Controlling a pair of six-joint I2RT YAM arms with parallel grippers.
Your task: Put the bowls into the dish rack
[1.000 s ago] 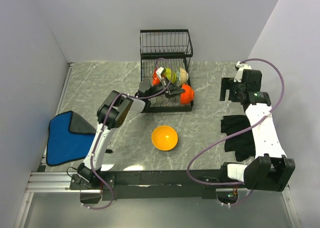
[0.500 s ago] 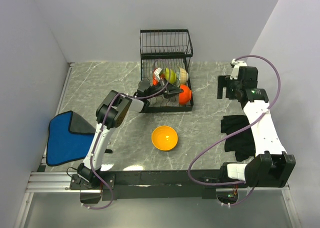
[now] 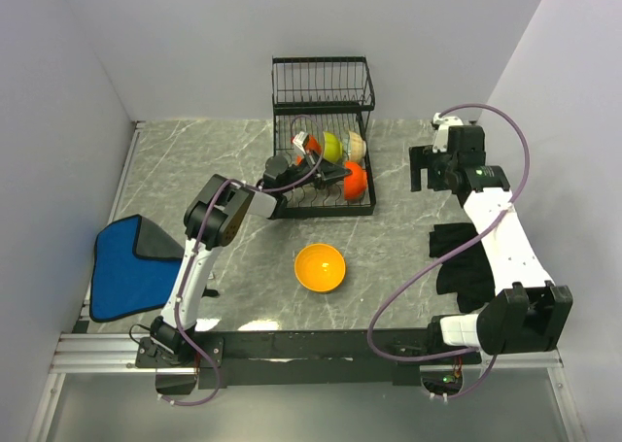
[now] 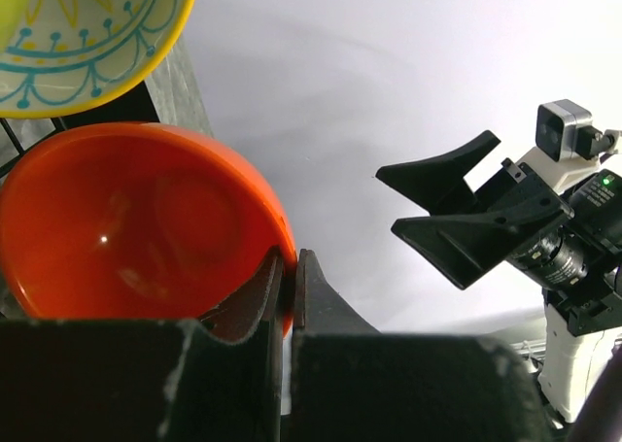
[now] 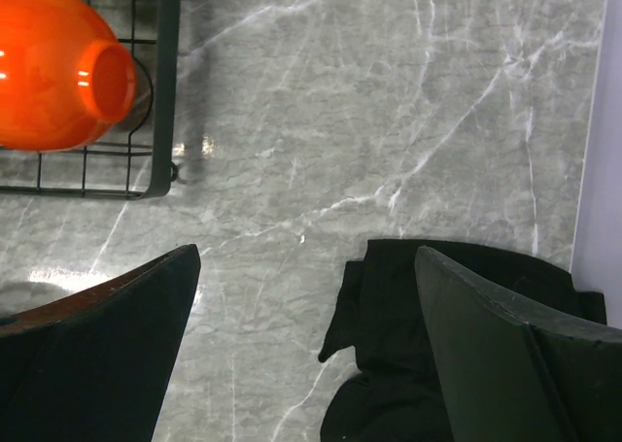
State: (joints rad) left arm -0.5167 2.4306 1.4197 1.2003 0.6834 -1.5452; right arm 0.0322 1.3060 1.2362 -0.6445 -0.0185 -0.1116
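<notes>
L jaws pinch rim of glossy red-orange bowl (image 4: 136, 228). Bowl stands on edge at right end of black wire dish rack (image 3: 321, 73) lower tier, mouth facing left. R jaws spread wide, empty, hovering just right of rack. Round orange bowl (image 3: 320, 267) sits mouth-up on bench in front of rack; L jaws prob nearer. Open room all round it.

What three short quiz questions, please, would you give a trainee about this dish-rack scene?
1. True or false: the left gripper is shut on the rim of a red-orange bowl in the dish rack.
2. Where is the orange bowl? A in the dish rack; B on the table; C in the left gripper.
3. Fill in: the right gripper has its jaws ____.
Key: 1 true; 2 B; 3 open.
</notes>
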